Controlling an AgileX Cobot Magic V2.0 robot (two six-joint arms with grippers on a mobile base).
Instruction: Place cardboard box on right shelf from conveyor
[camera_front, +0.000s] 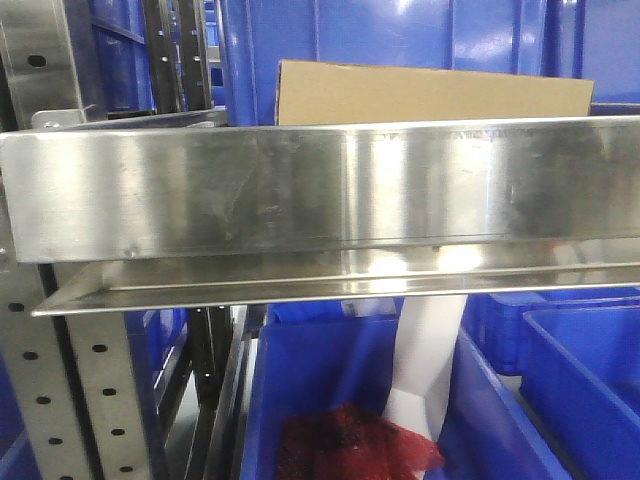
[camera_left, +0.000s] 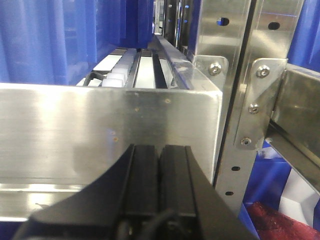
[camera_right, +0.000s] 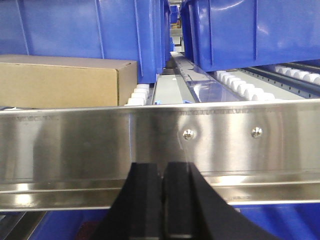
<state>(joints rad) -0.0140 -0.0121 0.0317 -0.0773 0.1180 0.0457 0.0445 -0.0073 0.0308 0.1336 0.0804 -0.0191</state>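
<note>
The tan cardboard box (camera_front: 430, 93) lies on the right shelf (camera_front: 320, 190), behind its tall brushed-steel front lip, in front of blue bins. In the right wrist view the box (camera_right: 65, 82) rests at the left on the shelf's white rollers, beyond the lip (camera_right: 250, 150). My right gripper (camera_right: 163, 165) is shut and empty, just in front of the lip and to the right of the box. My left gripper (camera_left: 160, 147) is shut and empty too, facing the steel lip of another shelf section (camera_left: 100, 130). The conveyor is out of view.
Blue plastic bins (camera_right: 250, 30) stand on the rollers behind and beside the box. Below the shelf are more blue bins (camera_front: 340, 400), one holding a red mesh bag (camera_front: 350, 445). Perforated grey uprights (camera_left: 240, 100) divide the shelf sections.
</note>
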